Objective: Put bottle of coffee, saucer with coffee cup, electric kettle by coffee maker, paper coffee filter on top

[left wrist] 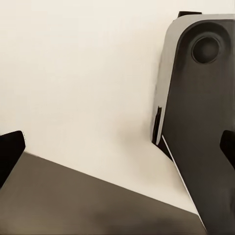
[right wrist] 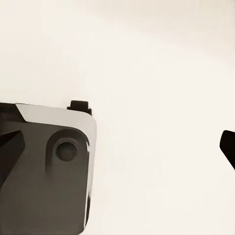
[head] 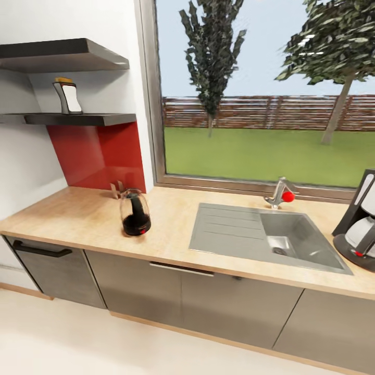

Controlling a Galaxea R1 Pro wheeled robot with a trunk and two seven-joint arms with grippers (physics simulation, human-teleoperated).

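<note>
While the robot is facing the kitchen from the floor, the scene is reading left to right like this:

Bottle of coffee (head: pixel 67 96): standing upright on the lower kitchen shelf (head: pixel 78 119) by the left wall, well above the desk. It is looking slim, rigid and light; a smooth body is likely slippery, so the tool is best closing across the mid-body, below the yellow-orange cap.

Electric kettle (head: pixel 136 212): sitting on the desk (head: pixel 78 219) in front of the red backsplash (head: pixel 99 151), well apart from the coffee maker. Glass is making it fragile and fairly heavy; I would be gripping at the dark handle or low near the black base, and keeping it upright.

Sink (head: pixel 271 234): lying between kettle and coffee maker, with a red-knobbed tap (head: pixel 281 194) behind it.

Coffee maker (head: pixel 359 221): standing at the desk's far right, cut by the picture's edge; it is staying put, so no grasp is called for.

Left tool (left wrist: pixel 117 147): dark fingertips are showing at opposite edges of the left wrist view, so it is standing apart, holding nothing.

Right tool: one dark fingertip (right wrist: pixel 227 147) is showing clearly; I cannot tell its state.
</note>
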